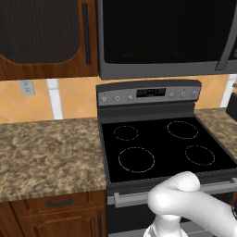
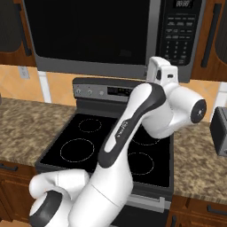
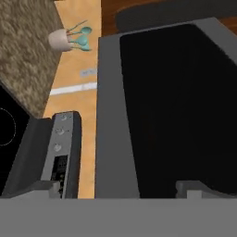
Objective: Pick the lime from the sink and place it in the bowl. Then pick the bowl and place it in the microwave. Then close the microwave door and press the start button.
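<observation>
**Count of things at the stove**

There is one microwave [image 1: 162, 37] above one black glass-top stove [image 1: 162, 143]. The stove has four burner rings [image 1: 136, 159] on its top. Its back panel [image 1: 149, 95] carries six small knobs, three at the left and three at the right, and one display between them. On the wall there is one outlet [image 1: 27, 87]. One toaster [image 2: 220, 131] stands on the counter [image 1: 46, 152]. One holder with utensils [image 3: 69, 39] is seen from the hand.

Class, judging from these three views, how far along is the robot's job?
Done, apparently: the microwave door looks shut; its dark window hides the inside. In hand: open fingers face the door. Left: pressing start on the keypad.
</observation>
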